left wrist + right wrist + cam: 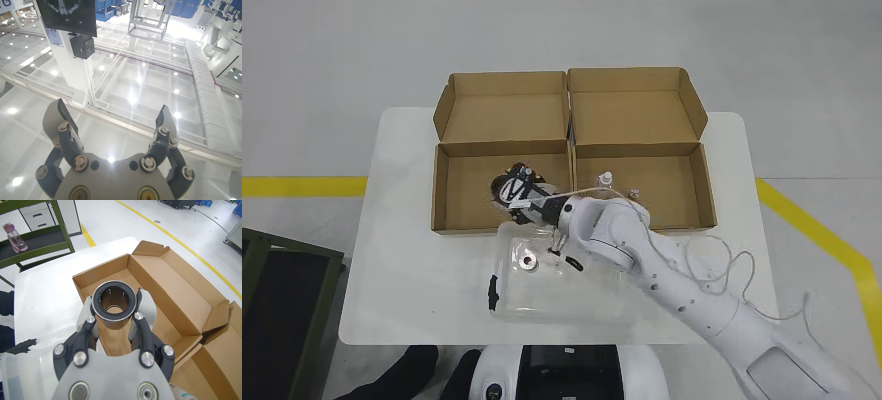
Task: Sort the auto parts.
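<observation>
**Operator:** Where does the right arm stand?

**Spotter:** In the top view you see it stretched from the robot's right side, slantwise over the clear bin point(572, 295), to the left cardboard box point(467, 195). The right claw point(115, 311) points nearly level and is held high above the floor of this box, near its front wall.

**Operator:** What is in it?

**Spotter:** The claw is closed around a metal bearing sleeve point(113, 298). You can see both fingers pressing on its sides. One black-ringed end faces the wrist camera, and the sleeve is in the air above the cardboard.

**Operator:** And the left one?

**Spotter:** The left claw point(112, 111) is spread wide and points up to the ceiling.

**Operator:** Other parts?

**Spotter:** You find a small white part point(607, 180) and a small pinkish part point(635, 192) in the right cardboard box point(677, 200), toward the side of the left box. One small ring point(529, 262) lies in the clear bin. Both boxes and the bin stand on the white tabletop point(402, 260), with the bin just in front of the boxes.
</observation>
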Robot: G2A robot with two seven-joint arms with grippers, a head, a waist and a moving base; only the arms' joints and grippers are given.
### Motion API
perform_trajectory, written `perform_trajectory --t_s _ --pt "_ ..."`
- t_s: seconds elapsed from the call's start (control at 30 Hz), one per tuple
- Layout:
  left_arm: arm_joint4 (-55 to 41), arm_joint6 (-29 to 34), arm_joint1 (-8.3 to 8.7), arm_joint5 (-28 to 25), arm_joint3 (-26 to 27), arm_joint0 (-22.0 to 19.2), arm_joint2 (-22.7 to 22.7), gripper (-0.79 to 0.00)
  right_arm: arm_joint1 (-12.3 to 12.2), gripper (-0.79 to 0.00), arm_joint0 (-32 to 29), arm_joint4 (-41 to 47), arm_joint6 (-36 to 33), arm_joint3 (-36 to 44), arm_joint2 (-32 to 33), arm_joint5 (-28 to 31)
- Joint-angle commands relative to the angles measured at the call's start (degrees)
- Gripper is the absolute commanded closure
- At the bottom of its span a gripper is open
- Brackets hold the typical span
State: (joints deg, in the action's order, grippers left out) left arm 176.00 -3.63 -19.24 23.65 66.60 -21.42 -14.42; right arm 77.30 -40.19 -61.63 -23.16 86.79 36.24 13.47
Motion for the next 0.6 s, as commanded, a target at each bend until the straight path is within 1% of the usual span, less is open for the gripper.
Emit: perform_trajectory --t_s 0.0,0.23,0.57 --pt "0.0 0.0 0.00 0.0 0.0 0.0 0.0 -0.785 1.0 0.000 1.6 0.4 -0.2 -2.4 -1.1 -0.5" --pt "0.0 0.0 0.00 0.0 0.0 0.0 0.0 -0.785 3.9 0.000 4.7 1.0 0.0 -9.8 -3.9 -1.4" --pt "0.0 0.0 0.00 0.0 0.0 0.0 0.0 -0.785 6.9 0.000 6.6 0.7 0.3 -17.4 -5.6 -1.4"
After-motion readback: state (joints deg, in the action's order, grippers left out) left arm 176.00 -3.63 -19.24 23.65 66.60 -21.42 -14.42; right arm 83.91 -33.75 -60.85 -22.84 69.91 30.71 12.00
